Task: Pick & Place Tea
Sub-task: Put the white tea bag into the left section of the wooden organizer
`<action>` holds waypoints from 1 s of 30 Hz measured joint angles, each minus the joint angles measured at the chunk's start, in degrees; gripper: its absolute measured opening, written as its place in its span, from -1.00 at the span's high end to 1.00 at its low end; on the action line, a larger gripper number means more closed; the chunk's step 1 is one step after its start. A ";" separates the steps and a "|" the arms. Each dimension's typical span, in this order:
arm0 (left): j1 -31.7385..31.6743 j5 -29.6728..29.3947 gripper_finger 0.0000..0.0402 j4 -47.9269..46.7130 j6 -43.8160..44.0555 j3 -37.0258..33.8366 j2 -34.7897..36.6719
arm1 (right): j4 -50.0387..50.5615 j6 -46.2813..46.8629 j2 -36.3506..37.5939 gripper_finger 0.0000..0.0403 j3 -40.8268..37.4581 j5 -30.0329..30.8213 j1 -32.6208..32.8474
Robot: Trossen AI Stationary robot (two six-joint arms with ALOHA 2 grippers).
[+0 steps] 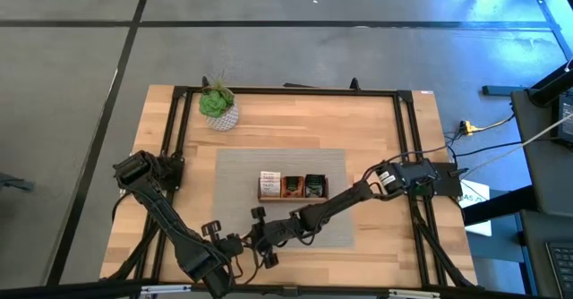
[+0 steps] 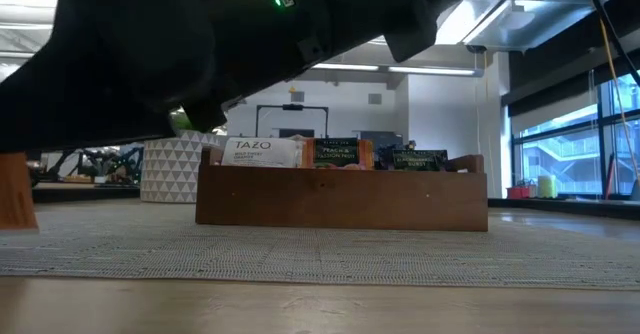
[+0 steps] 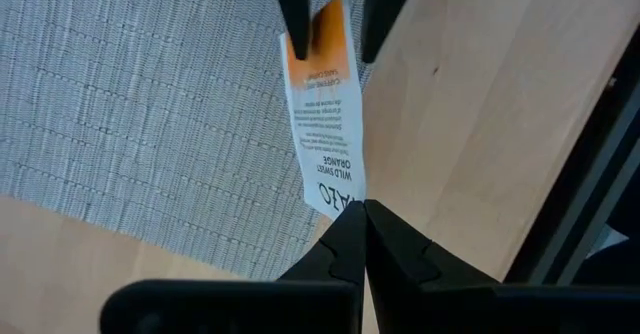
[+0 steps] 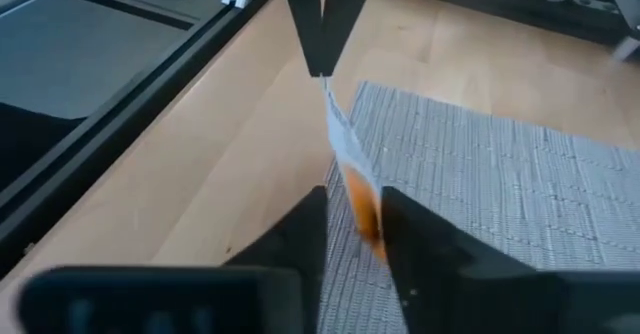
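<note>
A white-and-orange tea sachet point(image 3: 325, 124) hangs near the table's front edge, over the border of the grey mat point(image 3: 120, 104). My left gripper point(image 3: 362, 209) is shut on its white end. My right gripper point(image 4: 355, 209) is open by a narrow gap. Its fingers stand on either side of the sachet's orange end point(image 4: 362, 209), and I cannot tell whether one touches it. In the high view the two grippers point(image 1: 235, 243) point(image 1: 261, 236) meet at the mat's near edge. More tea sachets point(image 2: 262, 152) stand upright in the wooden tray point(image 2: 340, 199). My left gripper pinches the sachet's white printed end point(image 3: 340, 196) between its two fingers. The fingers point(image 4: 320, 34) come from above, pointing down. The sachet slants down from them toward my right gripper, its orange end lowest, clear of the mat.
The three-compartment tray point(image 1: 294, 197) sits at the middle of the mat point(image 1: 242, 174). A small plant in a white pot point(image 1: 218, 106) stands at the far left. A black frame point(image 1: 407, 138) borders the table. Bare wood point(image 3: 480, 104) lies beside the mat.
</note>
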State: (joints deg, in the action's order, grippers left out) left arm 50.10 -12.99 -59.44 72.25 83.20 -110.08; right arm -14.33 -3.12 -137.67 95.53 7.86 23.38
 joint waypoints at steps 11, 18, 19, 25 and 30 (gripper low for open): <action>0.01 -1.30 0.97 -0.11 -0.47 0.00 0.00 | 0.15 -0.21 0.00 0.91 0.00 0.00 -0.11; 0.25 0.31 0.90 -0.88 -1.36 0.00 0.00 | 0.55 -1.97 0.02 0.96 0.00 0.21 -0.12; 0.46 0.35 0.88 -1.30 -0.53 0.00 0.00 | 0.98 -1.98 0.23 0.96 0.00 0.57 -0.11; 2.31 -1.82 0.67 -5.06 9.91 -0.04 1.02 | 13.16 -3.76 3.69 0.94 -0.02 11.20 0.59; 5.92 -14.20 0.55 -8.43 23.56 -0.04 4.43 | 20.90 -8.74 6.98 0.94 -0.07 27.03 3.77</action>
State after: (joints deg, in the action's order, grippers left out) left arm 56.02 -27.19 -67.87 95.80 83.15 -105.66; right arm 6.58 -11.86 -130.68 95.46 34.89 27.15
